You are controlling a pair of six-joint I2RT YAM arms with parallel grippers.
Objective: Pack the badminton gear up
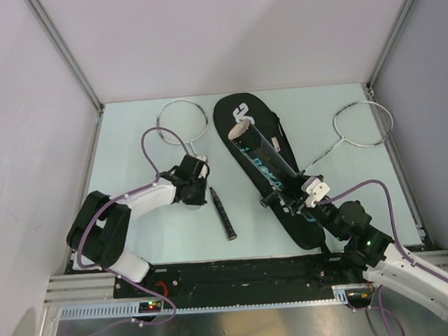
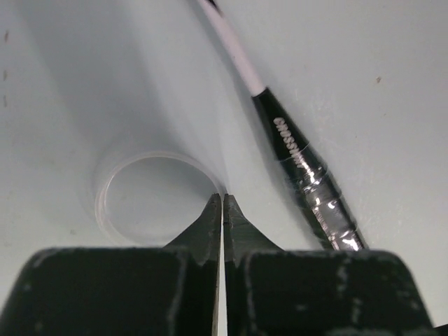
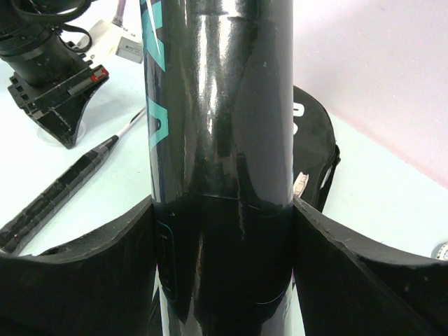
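The right gripper [image 3: 224, 204] was clamped round the lower end of the tube [image 1: 268, 157]. The tube slanted over the bag [image 1: 229, 115] at table centre, its open mouth toward 11 o'clock. The left gripper [image 2: 222, 204] was fully closed at 9 o'clock, tips at the rim of a clear ring [image 2: 157, 210] just beside a racquet handle [image 2: 308, 176]. Whether the rim was pinched could not be told. The second racquet [image 1: 363, 124] lay at 2 o'clock. Likely faults: the thin rim slipping from the tips on lifting, or the tube swinging and shifting the bag.
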